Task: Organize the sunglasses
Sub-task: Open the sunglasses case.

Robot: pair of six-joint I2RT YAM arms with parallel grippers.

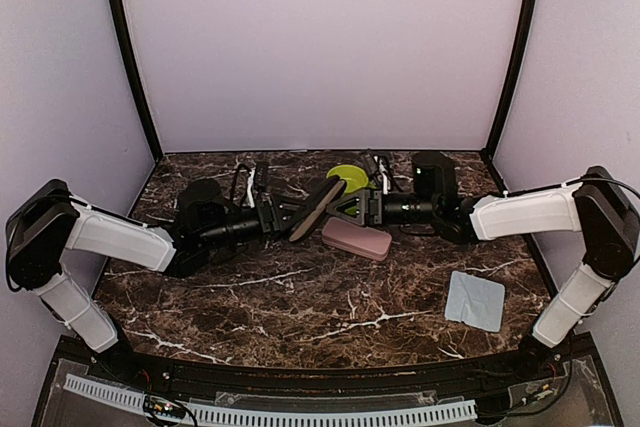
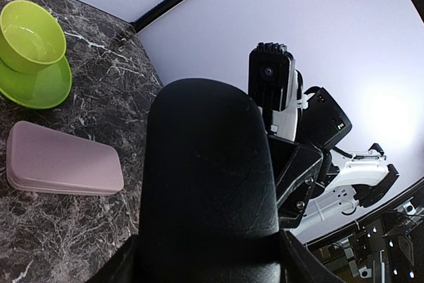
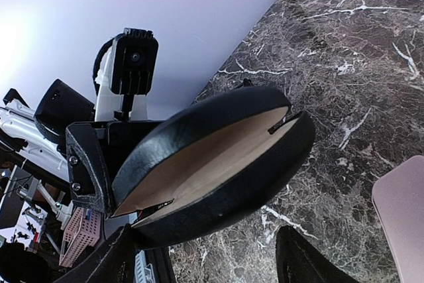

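Observation:
My left gripper is shut on the black oblong hard case and holds it tilted above the middle of the table. In the left wrist view the case fills the space between my fingers. From the right wrist the case stands ajar, its tan lining showing. My right gripper faces it with its jaws open, and the case's lower shell sits just past the fingertips. I see nothing held between them. The sunglasses do not show in any view.
A pink case lies shut on the marble just below the grippers. A green bowl on a green saucer stands behind them. A grey cloth lies at the front right.

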